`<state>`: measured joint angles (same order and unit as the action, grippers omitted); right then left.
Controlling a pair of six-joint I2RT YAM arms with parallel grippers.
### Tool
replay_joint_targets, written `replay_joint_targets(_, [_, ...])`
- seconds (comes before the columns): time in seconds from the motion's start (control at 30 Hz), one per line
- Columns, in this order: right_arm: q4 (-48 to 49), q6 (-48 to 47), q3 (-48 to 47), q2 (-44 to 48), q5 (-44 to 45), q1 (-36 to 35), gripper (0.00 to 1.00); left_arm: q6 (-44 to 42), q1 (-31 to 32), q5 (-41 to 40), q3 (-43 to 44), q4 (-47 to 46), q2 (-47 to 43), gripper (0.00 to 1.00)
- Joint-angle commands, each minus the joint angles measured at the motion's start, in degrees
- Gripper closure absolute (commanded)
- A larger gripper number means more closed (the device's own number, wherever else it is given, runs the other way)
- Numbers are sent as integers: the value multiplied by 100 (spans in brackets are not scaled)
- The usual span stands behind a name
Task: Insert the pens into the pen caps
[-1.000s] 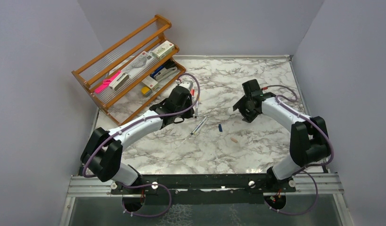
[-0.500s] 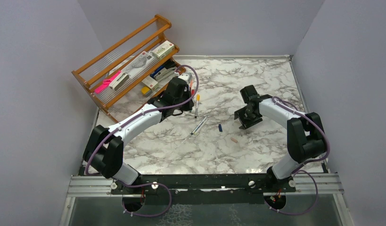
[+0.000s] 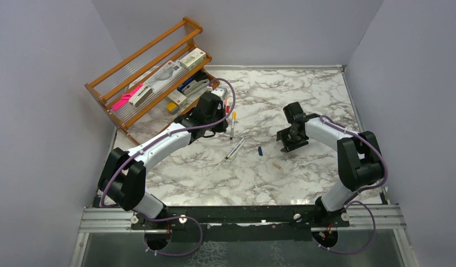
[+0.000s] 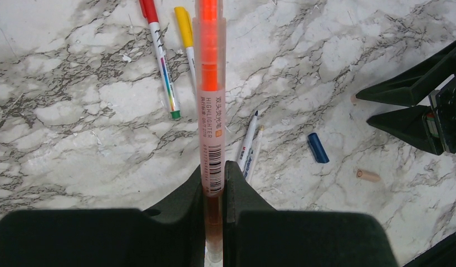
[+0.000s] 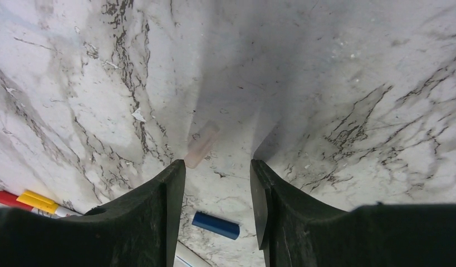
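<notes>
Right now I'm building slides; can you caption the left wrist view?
Left gripper shut on an orange highlighter above the marble table, loose pens and a dark blue cap lying beyond.

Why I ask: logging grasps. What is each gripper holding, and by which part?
The left gripper is shut on the orange pen, at the barcode end of its barrel. The right gripper is open and holds nothing.

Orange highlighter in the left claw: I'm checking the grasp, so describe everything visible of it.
The orange highlighter is a slim, translucent salmon plastic barrel with a brighter orange far end and a printed barcode label reading HIGHLIGHTER. The left claw clamps its near end; it points straight ahead over the marble table.
</notes>
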<state>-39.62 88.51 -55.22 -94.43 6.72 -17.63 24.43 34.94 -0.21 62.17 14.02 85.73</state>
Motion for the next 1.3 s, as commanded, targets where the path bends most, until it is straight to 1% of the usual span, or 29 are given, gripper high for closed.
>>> replay_joint_targets(0.0, [201, 253, -53, -112, 169, -7, 54, -62, -49, -76, -98, -5, -166, 100])
replay_joint_targets(0.2, [122, 256, -232, -342, 102, 10, 54, -68, -69, -75, -80, 20, -164, 100])
replay_joint_targets(0.37, [226, 311, -194, -315, 93, 29, 54, -78, -92, -96, -48, 42, -137, 100])
replay_joint_targets(0.67, [179, 155, -577, -406, 249, 173, 54, -88, -127, -111, -39, 15, -84, 100])
replay_joint_targets(0.8, [-114, -384, -1175, -744, 424, 180, 55, -100, -140, -111, -15, 17, -57, 100])
replay_joint_targets(0.9, [-763, -857, -1944, -1248, 635, 181, 56, -112, -153, -126, 3, 15, -42, 100])
replay_joint_targets(0.97, [-1300, -1037, -2457, -1618, 742, 174, 59, -113, -162, -131, 9, 5, -31, 100])
replay_joint_targets(1.03, [-1563, -1241, -2713, -1810, 720, 172, 61, -119, -171, -139, 12, -2, -27, 100])
replay_joint_targets(1.1, [-1561, -1336, -2660, -1761, 724, 172, 61, -105, -186, -144, 14, -5, -26, 100])
replay_joint_targets(1.27, [-1141, -1450, -2110, -1250, 918, 171, 61, -88, -245, -162, -65, -13, -89, 100])
